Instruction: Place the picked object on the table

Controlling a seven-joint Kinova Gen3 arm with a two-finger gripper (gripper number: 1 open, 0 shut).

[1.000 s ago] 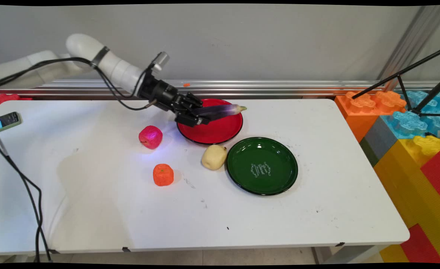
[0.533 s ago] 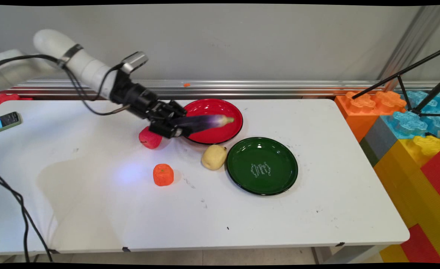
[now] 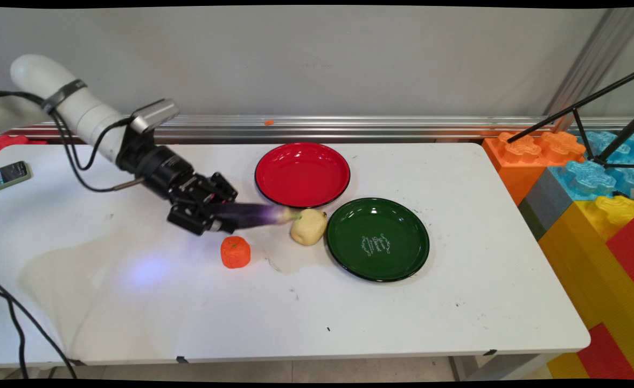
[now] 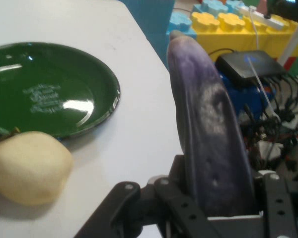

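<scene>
Between the black fingers (image 4: 216,218), clamped, a long glossy purple eggplant (image 3: 252,214), tip beside a pale rounded pear (image 3: 308,227).

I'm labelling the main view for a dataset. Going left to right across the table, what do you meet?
Phone → pincer, shut on the purple eggplant → yellowish fruit → green plate → toy block stack. The orange fruit and red plate overlap others sideways, so I've left them out.

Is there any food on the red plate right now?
No, it is empty. The red plate shows only its bare glossy surface. The eggplant is held in the gripper, away from the plate.
</scene>
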